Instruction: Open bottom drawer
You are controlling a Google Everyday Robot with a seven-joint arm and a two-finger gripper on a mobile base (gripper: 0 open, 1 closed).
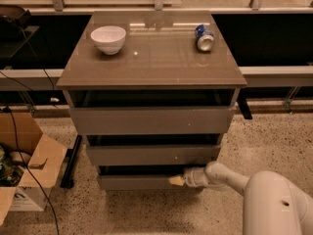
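Far left of the gripper (177,180), an open cardboard box (30,161) stands on the floor; its contents are unclear. Nearer, a black strut (72,161) leans beside the table (156,65). Up and left of the gripper, a white bowl (108,39) sits on the table. The bottom drawer (137,182) extends left from the gripper, with a dark gap above its front. The gripper is at the drawer's upper right edge; whether it is open or closed cannot be told. High above it, a blue can (205,37) lies on its side.

Smooth cream tool (177,180) at matt-fronted bottom drawer (137,182); glossy cabinet top (151,58)
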